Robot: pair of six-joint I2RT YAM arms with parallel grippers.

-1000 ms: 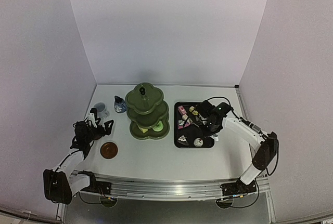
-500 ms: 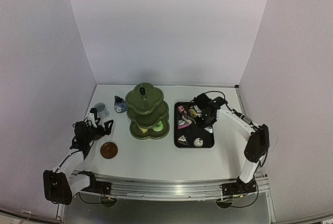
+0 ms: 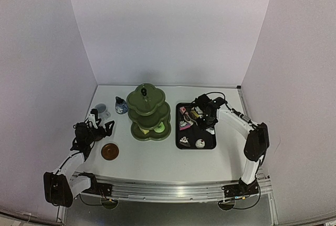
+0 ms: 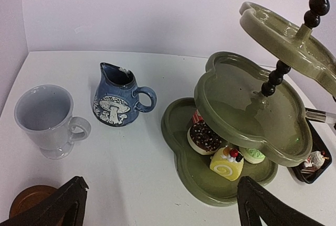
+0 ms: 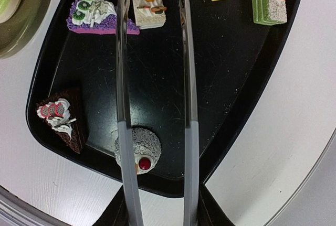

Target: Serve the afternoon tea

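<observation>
Left gripper jaws wide, gripping nothing. Right gripper jaws narrowed, pinching the metal tongs over the black tray.

No legible text, label, brand, number or sign in any view.

I read the olive-green 3-tier stand upright, ahead-right of the left gripper's jaws; a chocolate cake and yellow roll cake sit on its bottom tier. The white mug and dark-blue pot stand upright ahead-left; 1 brown coaster lies beside the left jaw. 6 cakes lie ahead of the right gripper's jaws.
</observation>
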